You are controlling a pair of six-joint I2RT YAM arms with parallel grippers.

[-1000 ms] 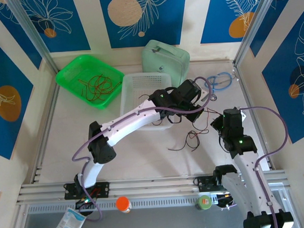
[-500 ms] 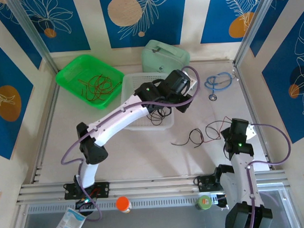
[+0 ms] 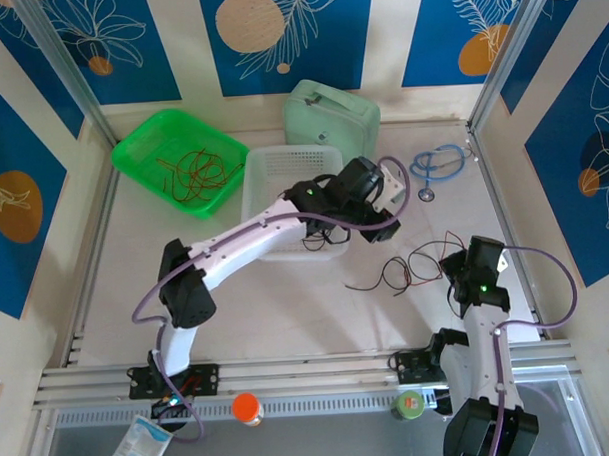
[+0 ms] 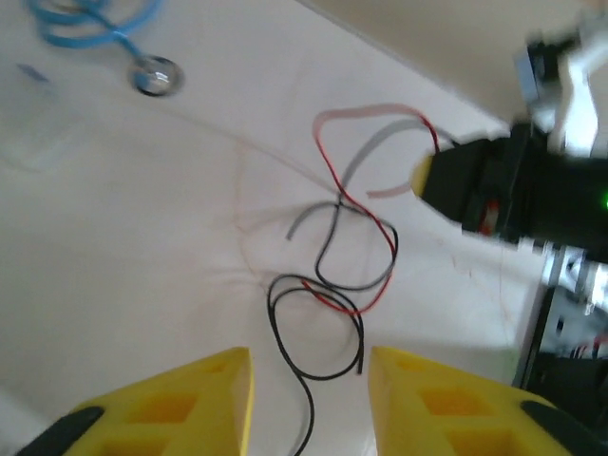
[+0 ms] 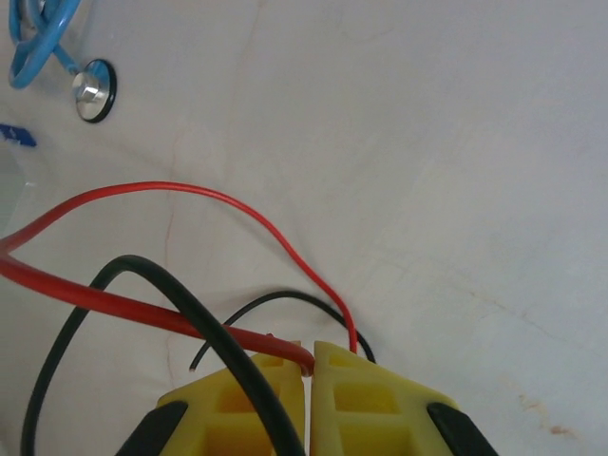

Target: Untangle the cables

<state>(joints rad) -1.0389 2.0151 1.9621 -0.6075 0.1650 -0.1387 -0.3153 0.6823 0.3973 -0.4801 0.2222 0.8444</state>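
Cables (image 3: 401,273): red and black, loosely tangled, near right edge of bench (image 3: 287,299). Right gripper (image 5: 310,366): clenched on red strand (image 5: 142,306). Left gripper (image 4: 310,399): released, fingers apart, cables just ahead.

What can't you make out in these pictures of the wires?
Top view: the left arm covers part of the white basket, hiding what lies beneath.
Top view: the wires in the green tray are too small to count.
Left wrist view: the right gripper is blurred.
Right wrist view: the red wire runs off the left edge.
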